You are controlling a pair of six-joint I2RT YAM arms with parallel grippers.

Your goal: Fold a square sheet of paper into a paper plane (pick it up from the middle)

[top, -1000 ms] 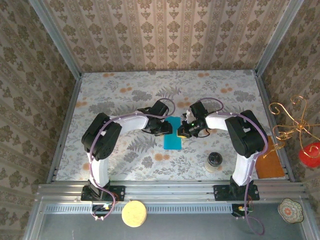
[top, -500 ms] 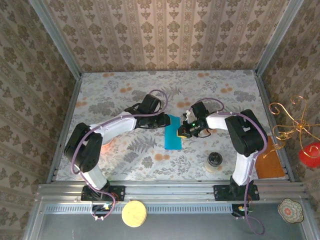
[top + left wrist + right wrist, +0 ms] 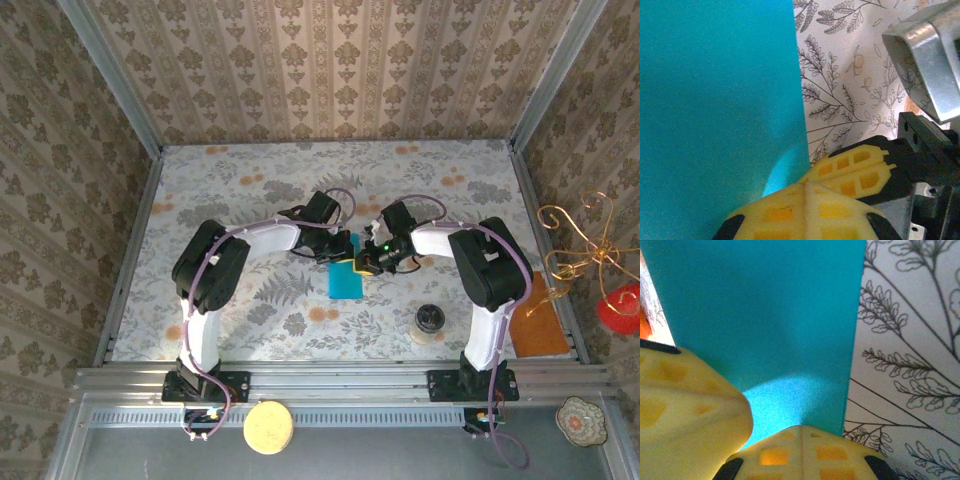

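Teal paper [image 3: 345, 282]: is lying flat near the middle of the table, between the two arms. From above it is showing as a narrow rectangle, long sides running away from the bases. Its far end is sitting under both grippers.
Left gripper [image 3: 805, 200]: its yellow fingertips are pressing together with no gap and are resting at one long edge of the paper. Whether that edge is nipped between them I cannot tell.
Right gripper [image 3: 801, 440]: its fingertips are likewise meeting tip to tip and are touching the paper close to an edge. Whether any paper is caught between them I cannot tell. The left gripper's pad is sitting just beside it.
Dark cup [image 3: 430, 322]: is standing upright on the table beside the right arm, nearer the bases than the paper and apart from it. Its inside is looking dark, and any contents are too small to tell.
Patterned dish [image 3: 582, 417]: is sitting on the grey ledge at the near right corner, off the table. What it is holding is too small to tell.
Yellow disc [image 3: 268, 427]: is lying flat on the same ledge, near the left base.
Orange-brown sheet [image 3: 537, 322]: is lying flat at the table's right edge, partly behind the right arm.
Table [image 3: 230, 190]: is wearing a pale cloth printed with grey ferns and orange blossoms.
Rail [image 3: 330, 380]: is running along the near edge, carrying both arm bases.
Walls [image 3: 330, 70]: brown damask wallpaper is enclosing three sides, with metal posts rising at the far corners.
Gold wire ornament [image 3: 580, 245]: is showing in front of the right wall, with a red object [image 3: 622, 307] beside it.
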